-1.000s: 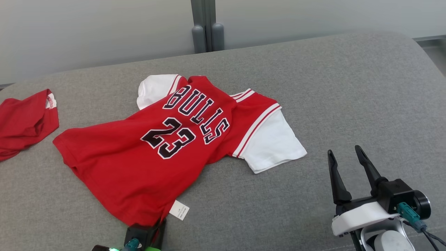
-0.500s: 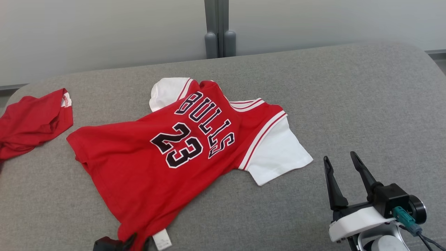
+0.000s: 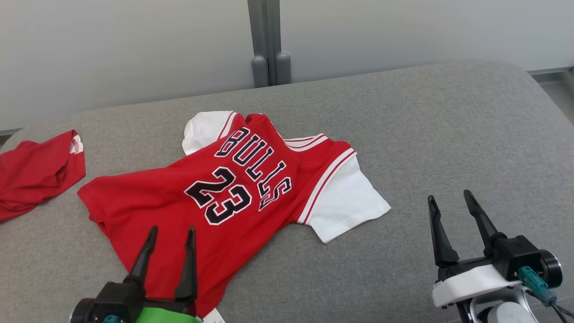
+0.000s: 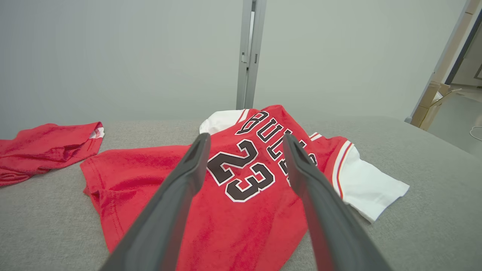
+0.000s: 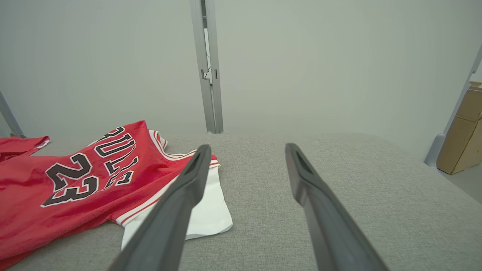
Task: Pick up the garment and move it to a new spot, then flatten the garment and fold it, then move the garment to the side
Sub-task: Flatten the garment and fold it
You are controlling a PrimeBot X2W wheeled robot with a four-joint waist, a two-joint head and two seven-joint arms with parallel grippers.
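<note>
The red jersey (image 3: 157, 197) is lying mid-frame on the grey cushion (image 3: 448, 134). The left gripper (image 3: 171, 231), clamped on its hem a second ago, is now hovering above it at lower left, jaws wide and empty. The right gripper (image 3: 450, 196) is staying wide open and empty at lower right.

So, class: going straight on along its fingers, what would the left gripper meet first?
Most likely the red jersey: the open left gripper points across its lower half toward the 23. Its height above the cloth is unclear, so the exact spot is uncertain.
</note>
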